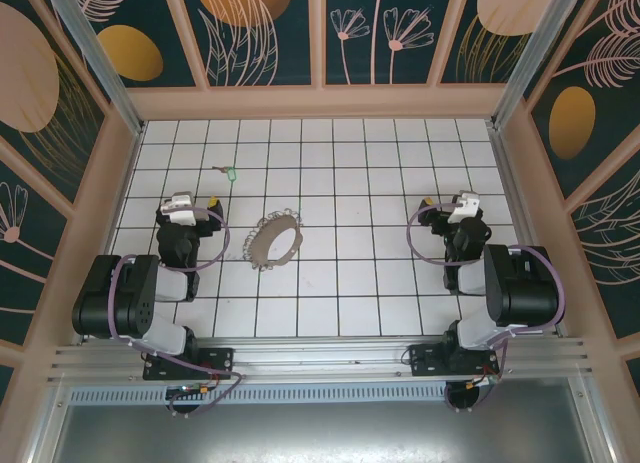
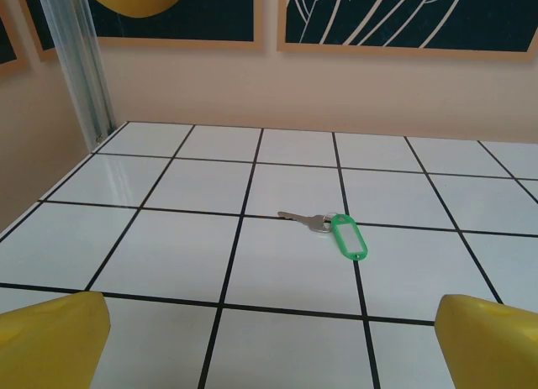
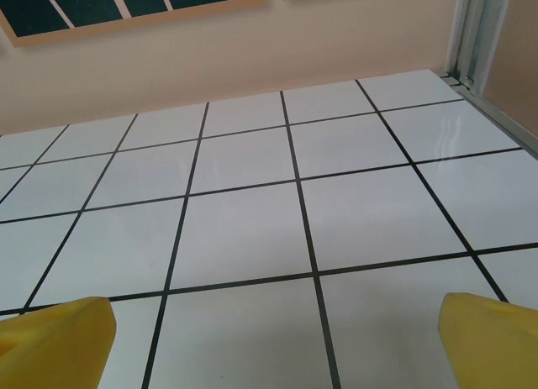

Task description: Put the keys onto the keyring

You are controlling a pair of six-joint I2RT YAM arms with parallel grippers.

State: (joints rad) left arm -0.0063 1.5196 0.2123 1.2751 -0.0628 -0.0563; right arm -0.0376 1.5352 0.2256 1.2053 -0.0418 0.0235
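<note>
The keys (image 2: 324,226), a slim metal key joined to a bright green tag, lie flat on the white tiles ahead of my left gripper (image 2: 271,339), which is open with nothing between its yellow fingers (image 2: 52,334). In the top view the keys (image 1: 227,171) lie at the far left, beyond the left gripper (image 1: 199,205). The keyring (image 1: 272,241), a tan loop fringed with silvery pieces, lies to the right of that gripper. My right gripper (image 1: 448,205) stands open over bare tiles, its yellow fingertips (image 3: 492,334) wide apart around nothing.
Peach walls with dark patterned panels close in the tiled floor (image 1: 340,283) on three sides. An aluminium post (image 2: 80,61) stands in the far left corner, another post (image 3: 475,32) in the far right corner. Both arm bases sit at the near edge.
</note>
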